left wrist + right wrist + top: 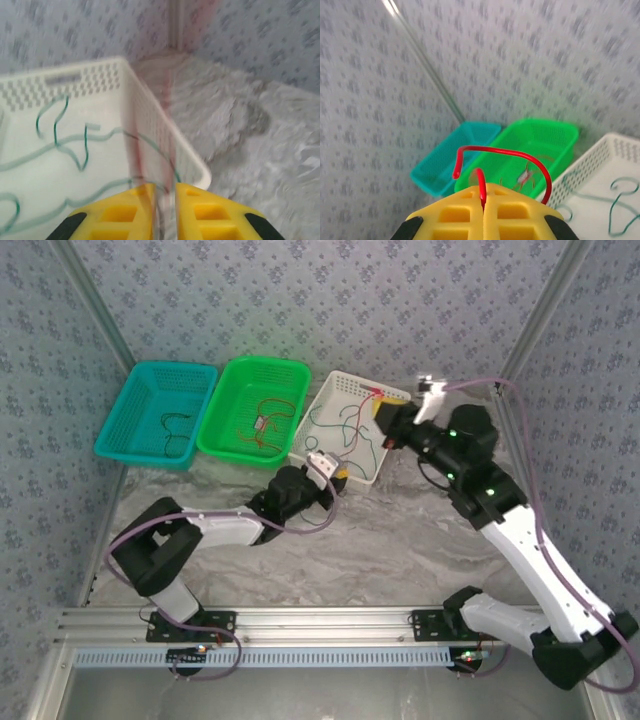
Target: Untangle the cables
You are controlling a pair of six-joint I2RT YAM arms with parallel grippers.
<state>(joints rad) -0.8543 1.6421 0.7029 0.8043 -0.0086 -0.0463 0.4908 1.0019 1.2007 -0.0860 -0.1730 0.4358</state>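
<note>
Right gripper [483,194]: the yellow fingers were pressed together along their seam, with a red cable [500,151] pinched between the tips. Above the fingers the cable rose and bent into an arch. Its long axis ran across the wrist view from left to right. One free end hooked downward at the left, and the other leg dropped behind the right finger. In the top view this gripper stood over the far right end of the white basket [308,416], with the red cable beyond its tip.

Left gripper [163,200]: the fingers stood close, with a narrow slit between them. A blurred reddish strand rose from the slit towards the basket's corner. Whether it was gripped could not be told. In the top view the gripper sat at the near corner of the white basket, well above the marbled table [250,125].

Green cables [55,125] lay loose on the white basket's floor. They were slack and wavy, with their run mostly along the basket's length.

The green basket [228,375] held thin red and dark cables [262,422] in a small knot near its middle. The teal basket [140,390] held a dark cable [176,432] curled towards its near end. The three baskets stood side by side, touching or nearly so.
</note>
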